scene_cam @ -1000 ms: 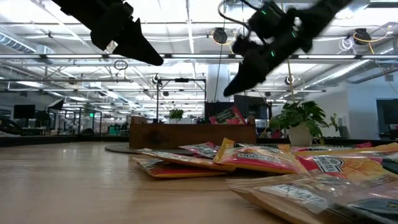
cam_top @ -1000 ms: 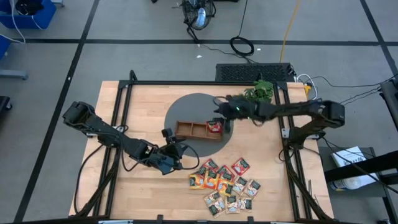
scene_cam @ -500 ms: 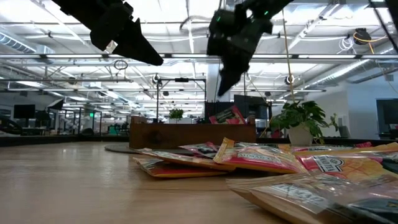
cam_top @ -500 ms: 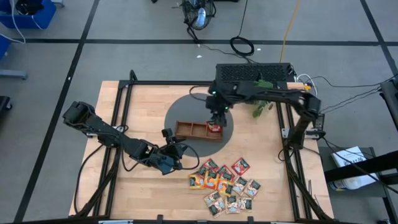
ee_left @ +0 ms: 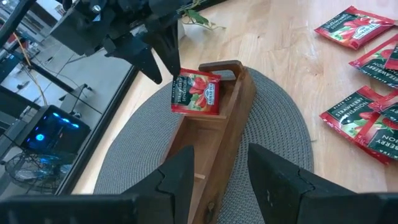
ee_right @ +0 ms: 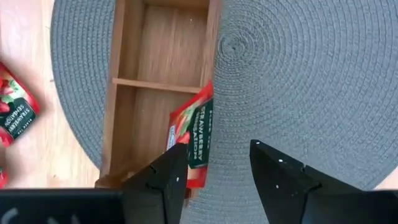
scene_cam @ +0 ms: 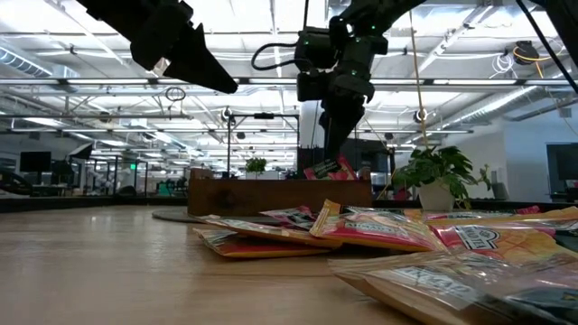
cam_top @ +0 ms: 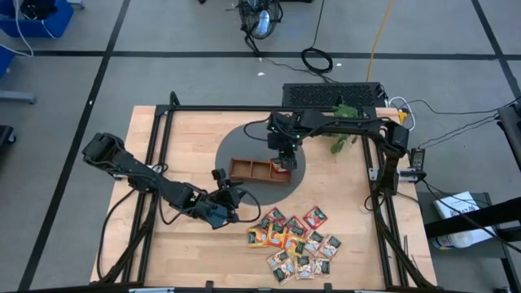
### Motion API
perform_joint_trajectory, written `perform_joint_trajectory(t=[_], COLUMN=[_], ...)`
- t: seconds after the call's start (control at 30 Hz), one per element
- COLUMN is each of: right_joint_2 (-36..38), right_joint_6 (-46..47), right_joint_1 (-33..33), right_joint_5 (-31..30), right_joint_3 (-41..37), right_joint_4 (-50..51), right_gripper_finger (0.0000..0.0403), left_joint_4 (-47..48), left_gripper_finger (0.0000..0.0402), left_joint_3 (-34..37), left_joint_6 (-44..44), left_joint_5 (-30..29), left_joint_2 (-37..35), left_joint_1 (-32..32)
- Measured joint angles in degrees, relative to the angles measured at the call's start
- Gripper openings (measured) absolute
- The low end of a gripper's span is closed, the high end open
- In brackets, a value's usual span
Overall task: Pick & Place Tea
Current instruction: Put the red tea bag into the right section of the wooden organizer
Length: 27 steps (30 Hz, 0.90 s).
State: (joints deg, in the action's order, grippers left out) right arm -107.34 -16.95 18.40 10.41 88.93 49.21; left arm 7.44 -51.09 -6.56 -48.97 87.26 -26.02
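The tea is a pile of red, orange-yellow and dark green sachets (cam_top: 295,242) lying flat on the near part of the table, close up in the low view (scene_cam: 379,230). One red sachet (ee_left: 196,93) stands on edge in the right end compartment of the brown wooden tray (cam_top: 259,170), leaning on its wall and sticking up above it. My right gripper (cam_top: 282,153) is open and points down just above this sachet (ee_right: 191,140). My left gripper (cam_top: 230,200) is open and hovers above the table, nearer than the tray, holding nothing. My right gripper comes at the standing red sachet from above, fingers pointing down. One fingertip (ee_left: 175,70) stands at the sachet's upper corner (ee_left: 180,77). I cannot tell whether it touches. The sachet's lower edge stays in the tray compartment.
The tray sits on a round grey woven mat (cam_top: 244,146). A potted plant (scene_cam: 438,176) stands at the far right of the table, and a black box (cam_top: 334,94) lies at the far edge. Dark frame rails (cam_top: 159,138) run along the table's sides.
My right gripper has come down a little over the tray's right compartment, and has turned to point down. Its arm has swung toward the far edge. The red sachet in the tray has stayed in place.
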Motion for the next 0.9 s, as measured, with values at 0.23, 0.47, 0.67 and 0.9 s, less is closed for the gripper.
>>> perform_joint_trajectory(t=[0.23,0.47,0.67,0.9], right_joint_2=[-2.33,-3.35,-3.39,-3.03], right_joint_6=[1.08,-0.22,-0.45,2.48], right_joint_1=[0.28,-0.56,-0.49,-0.89], right_joint_5=[1.81,1.78,1.86,1.82], right_joint_3=[0.02,0.0,0.0,-0.02], right_joint_4=[0.7,-0.52,0.99,-1.12], right_gripper_finger=[0.016,0.0145,0.004,0.0002], left_joint_4=[-0.05,0.06,0.04,0.21], left_gripper_finger=[0.0154,0.0154,0.0154,0.0154], left_joint_3=[0.0,0.0,0.0,0.0], left_joint_6=[-0.62,-0.66,-1.02,-1.23], left_joint_5=[0.28,0.87,0.87,0.87], left_joint_2=[0.0,0.01,0.02,0.02], left_joint_1=[0.0,0.0,0.0,0.0])
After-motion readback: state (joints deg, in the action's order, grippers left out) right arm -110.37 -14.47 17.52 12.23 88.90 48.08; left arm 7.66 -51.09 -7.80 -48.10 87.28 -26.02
